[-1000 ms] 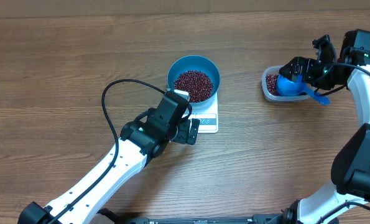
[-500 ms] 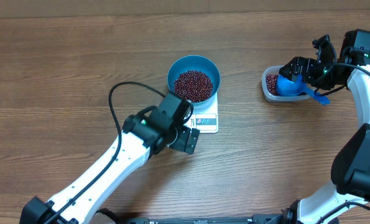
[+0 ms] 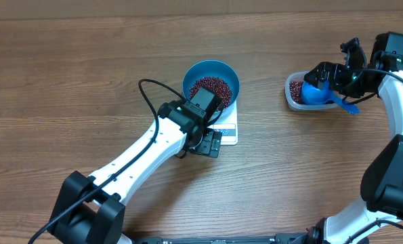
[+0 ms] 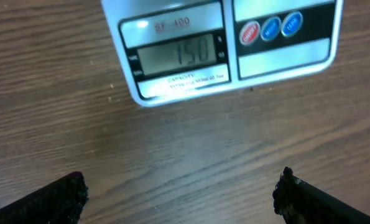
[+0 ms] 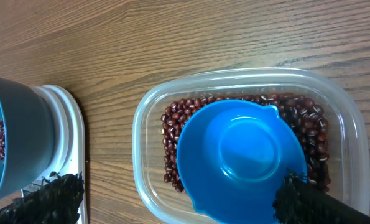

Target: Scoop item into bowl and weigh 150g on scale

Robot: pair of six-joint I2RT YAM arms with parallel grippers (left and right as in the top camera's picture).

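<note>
Beans (image 3: 215, 87) are in neither gripper. The left gripper (image 3: 207, 144) is released, its jaws spread wide with nothing between them. It hangs over bare worktop (image 3: 66, 74) just off the near edge of the scale (image 3: 227, 129); its fingers are well clear of the wood. Directly beyond it, the left wrist view shows the scale's display (image 4: 177, 56) reading 150, with three round buttons beside it on the same strip.

On the far part of the scale stands the bowl (image 3: 187, 80), upright, with a heap of beans covering its bottom. Scale and bowl sit about midway between the left and right edges of the worktop.

The right gripper (image 5: 178, 198) is likewise released, jaws wide, poised over a clear plastic tub (image 5: 234, 75) towards the right edge, well apart from the scale. A blue scoop (image 5: 234, 155) lies open side up in the tub, on a bed of more beans. One fingertip overlaps the scoop's rim in the wrist view; contact cannot be confirmed.
</note>
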